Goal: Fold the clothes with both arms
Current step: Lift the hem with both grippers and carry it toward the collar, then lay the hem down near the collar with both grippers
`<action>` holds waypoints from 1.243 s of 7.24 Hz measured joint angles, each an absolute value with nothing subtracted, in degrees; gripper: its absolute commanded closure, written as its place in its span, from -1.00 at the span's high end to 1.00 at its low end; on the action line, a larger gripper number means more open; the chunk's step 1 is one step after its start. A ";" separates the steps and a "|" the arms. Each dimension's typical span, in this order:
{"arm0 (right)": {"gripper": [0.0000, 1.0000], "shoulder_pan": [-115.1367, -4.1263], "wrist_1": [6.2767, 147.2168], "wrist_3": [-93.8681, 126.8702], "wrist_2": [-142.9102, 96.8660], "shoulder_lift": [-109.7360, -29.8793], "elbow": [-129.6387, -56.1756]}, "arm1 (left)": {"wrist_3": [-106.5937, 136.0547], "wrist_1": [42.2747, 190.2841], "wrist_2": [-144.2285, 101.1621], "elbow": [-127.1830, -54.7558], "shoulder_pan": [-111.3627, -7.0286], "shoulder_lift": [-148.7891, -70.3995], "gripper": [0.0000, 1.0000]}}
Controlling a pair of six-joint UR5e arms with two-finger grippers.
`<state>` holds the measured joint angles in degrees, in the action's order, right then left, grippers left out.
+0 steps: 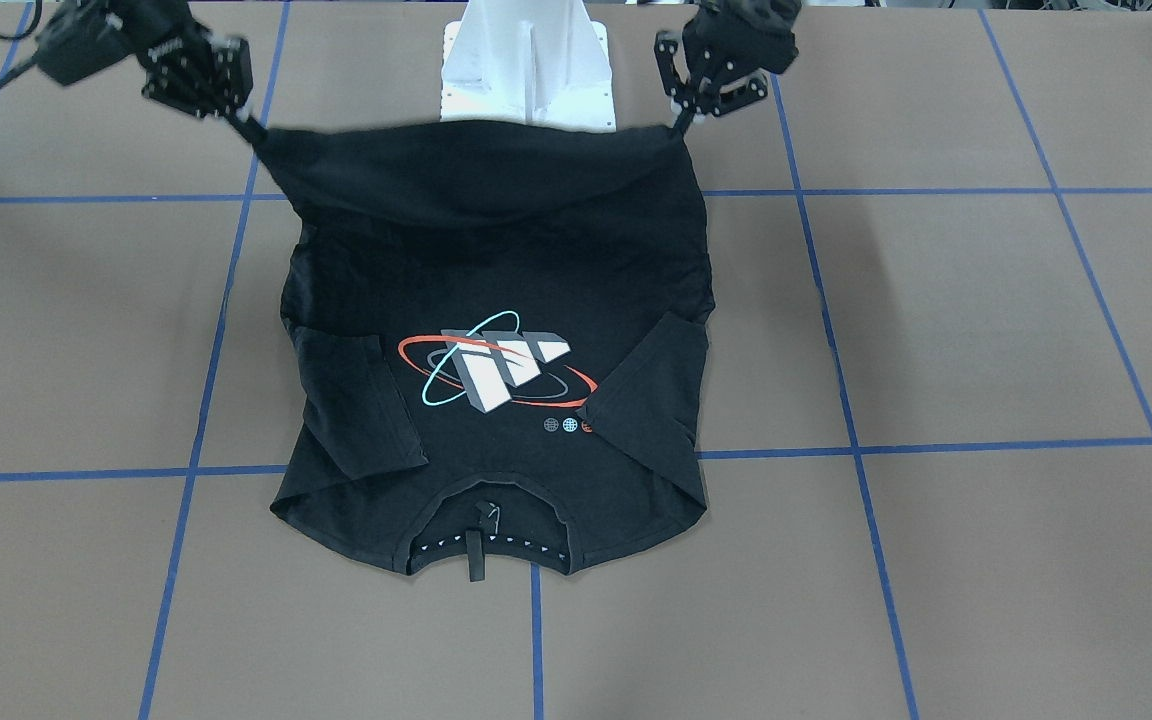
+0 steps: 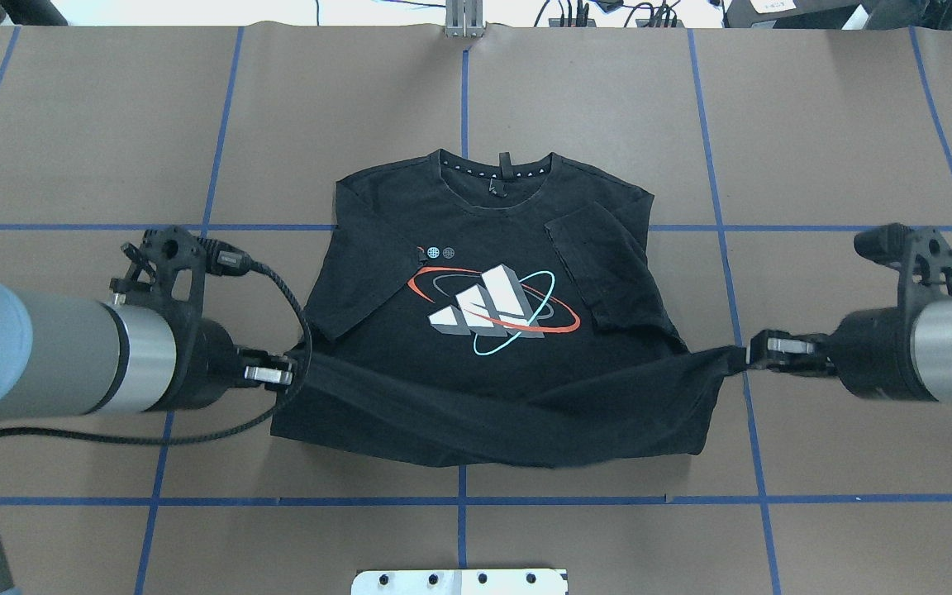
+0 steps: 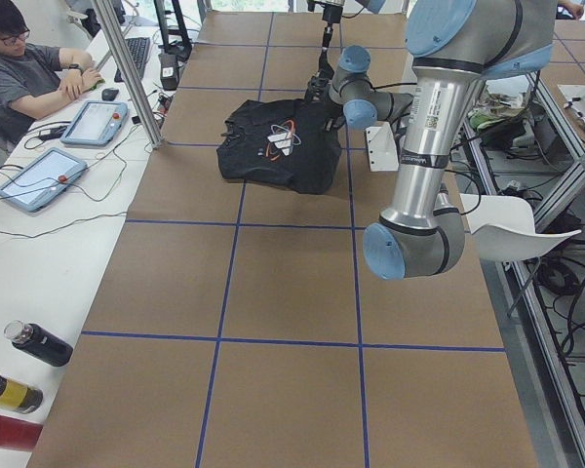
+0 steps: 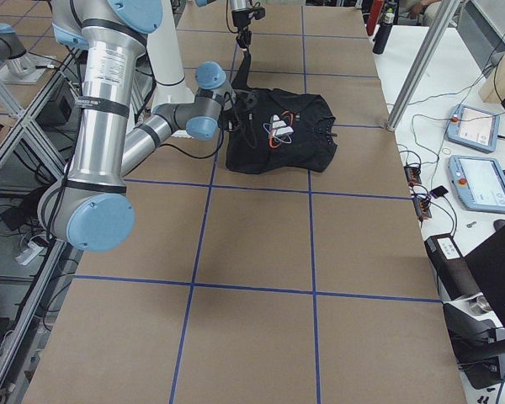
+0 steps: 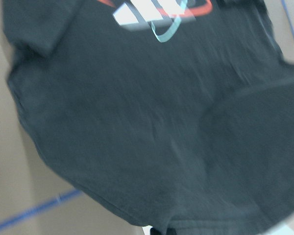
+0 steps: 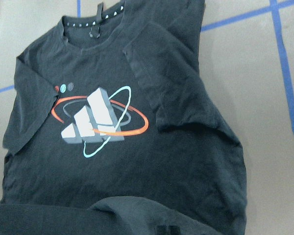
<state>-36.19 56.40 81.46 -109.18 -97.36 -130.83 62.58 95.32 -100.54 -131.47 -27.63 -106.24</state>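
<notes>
A black T-shirt (image 2: 476, 364) lies face up on the brown table, collar (image 2: 497, 169) at the far side, both sleeves folded in on either side of the chest graphic (image 2: 497, 307). My left gripper (image 2: 292, 373) is shut on the hem's left corner. My right gripper (image 2: 742, 358) is shut on the hem's right corner. The hem is raised off the table and stretched between them. In the front-facing view the left gripper (image 1: 684, 118) is at top right and the right gripper (image 1: 254, 132) at top left. The right wrist view shows the shirt (image 6: 137, 161) spread below.
The white pedestal base (image 1: 526, 70) stands just behind the raised hem. Blue tape lines (image 2: 464, 500) grid the table. A seated operator (image 3: 29, 68), tablets (image 3: 39, 178) and a metal post (image 3: 136, 78) are along the far side.
</notes>
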 measured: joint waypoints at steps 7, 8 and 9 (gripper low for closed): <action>-1.00 -44.88 76.85 62.46 -101.57 -71.49 -110.11 | 62.20 109.88 -96.11 -107.17 -38.89 -116.30 -1.00; -1.00 -45.35 76.95 62.29 -101.53 -69.61 -108.16 | 62.17 112.25 -96.00 -102.45 -39.91 -118.24 -1.00; -1.00 -45.97 76.96 62.24 -101.50 -67.94 -105.98 | 62.10 113.99 -95.37 -98.19 -40.85 -120.10 -1.00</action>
